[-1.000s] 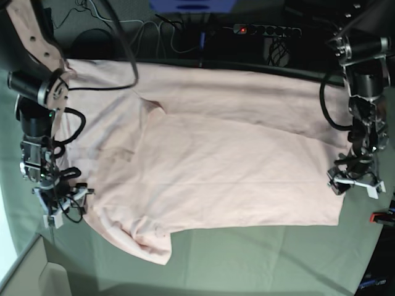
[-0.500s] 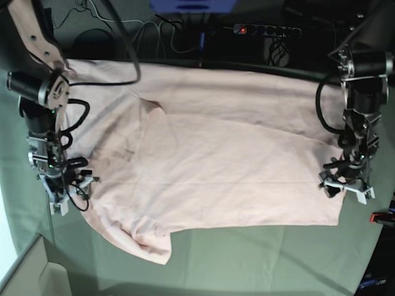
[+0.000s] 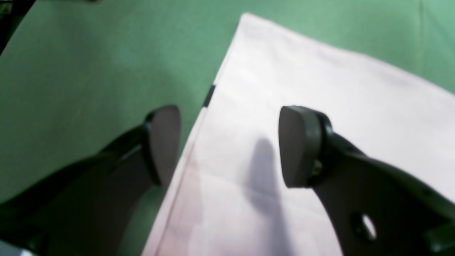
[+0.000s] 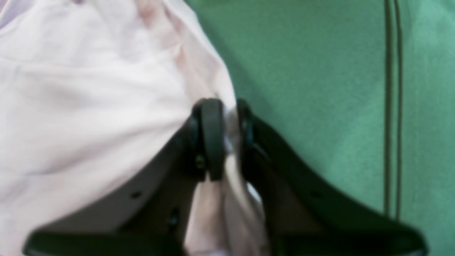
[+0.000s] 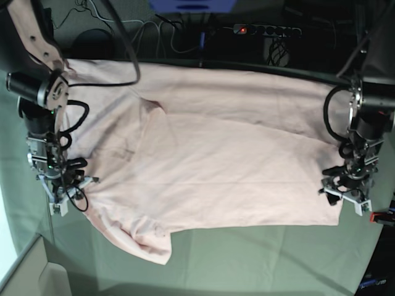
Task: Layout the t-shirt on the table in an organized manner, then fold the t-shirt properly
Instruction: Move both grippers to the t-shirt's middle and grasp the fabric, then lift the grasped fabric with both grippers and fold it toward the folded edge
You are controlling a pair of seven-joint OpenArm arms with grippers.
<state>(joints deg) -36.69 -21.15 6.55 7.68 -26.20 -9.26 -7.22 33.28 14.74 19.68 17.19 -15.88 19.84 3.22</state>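
Note:
The pale pink t-shirt point(image 5: 216, 160) lies spread on the grey-green table point(image 5: 259, 259), plain side up, with a sleeve bunched at its near left. In the base view my right gripper point(image 5: 69, 187) sits at the shirt's left edge. The right wrist view shows this gripper point(image 4: 229, 138) shut on a pinched fold of the t-shirt point(image 4: 89, 106). My left gripper point(image 5: 341, 196) is at the shirt's near right corner. In the left wrist view it point(image 3: 231, 145) is open and straddles the hem, one finger over the table point(image 3: 89, 64) and the other over the t-shirt point(image 3: 320, 81).
A power strip point(image 5: 265, 29) and loose cables point(image 5: 154, 34) lie beyond the table's far edge. A red clamp point(image 5: 381, 217) sits at the right edge. Two thin dark lines run beside my right gripper. A grey box point(image 5: 31, 274) stands at the near left.
My right gripper has closed on the shirt's left edge after shifting slightly away from the near edge. My left gripper has moved down and inward over the hem corner, still open.

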